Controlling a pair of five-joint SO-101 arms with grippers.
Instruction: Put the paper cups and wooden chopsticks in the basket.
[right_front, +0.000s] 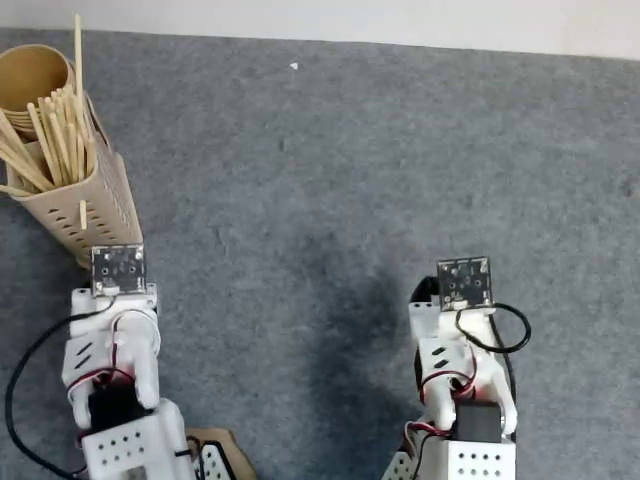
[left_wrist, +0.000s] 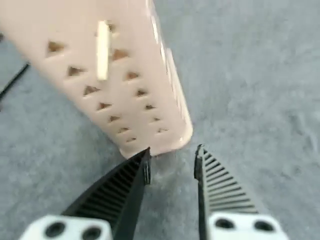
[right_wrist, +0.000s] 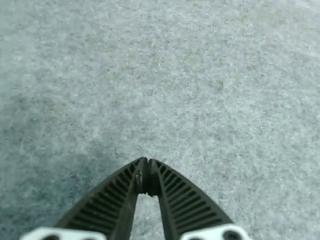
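From above, the basket (right_front: 95, 200) stands at the far left of the grey mat (right_front: 350, 150), its left side cut off by the edge. Inside it are brown paper cups (right_front: 30, 75), nested so their number cannot be told, and a bundle of wooden chopsticks (right_front: 55, 140) leaning out over the rim. The left arm (right_front: 110, 350) sits just near of the basket, and its camera block (right_front: 118, 270) covers the basket's near end. The right arm (right_front: 465, 360) is well apart on the near right, over bare mat.

In the left wrist view, the left gripper (left_wrist: 172, 160) has its jaws apart with nothing between them, the tips just short of the basket's lower corner. The basket wall is blurred. A pale stick (left_wrist: 102, 50) shows on it, but whether it pokes through a hole cannot be told. A dark cable (left_wrist: 12, 82) runs out of view at the side.

In the right wrist view, the right gripper (right_wrist: 147, 176) has its jaws pressed together, holding nothing, above the mat.
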